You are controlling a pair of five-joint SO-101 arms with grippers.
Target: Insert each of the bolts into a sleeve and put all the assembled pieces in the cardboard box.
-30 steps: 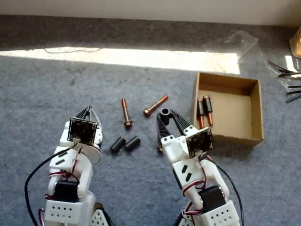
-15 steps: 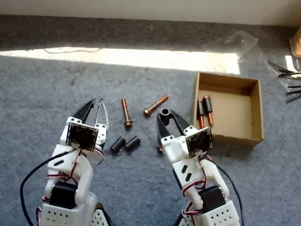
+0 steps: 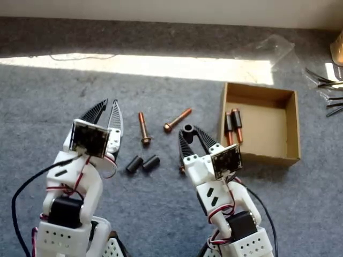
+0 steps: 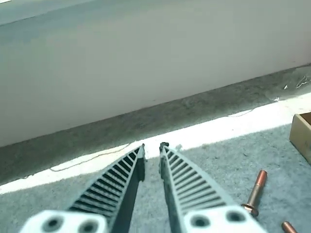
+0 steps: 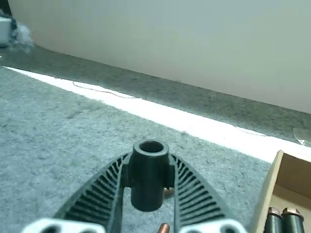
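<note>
— Where does the right gripper (image 3: 188, 130) sit?
— Near the middle, just left of the cardboard box (image 3: 293, 128). Its fingers are clamped on a black sleeve (image 5: 148, 174), which stands upright with its bore facing up.
— And the left gripper (image 4: 152, 145)?
— Over the grey carpet (image 3: 43, 107) on the left. Its fingers are parted by a narrow gap, grasping nothing.
— The bolts?
— The straight bolt (image 3: 143, 127) lies just right of the left gripper, with its head at the near end. The slanted bolt (image 3: 178, 119) lies just beyond the held sleeve, head toward the near left.
— Any loose sleeves?
— The first loose sleeve (image 3: 134, 164) and the second loose sleeve (image 3: 151, 161) lie side by side on the carpet between the arms, nearer than the bolts.
— Inside the box?
— The darker assembled piece (image 3: 229, 123) and the coppery assembled piece (image 3: 236, 120) lie together by its left wall.
</note>
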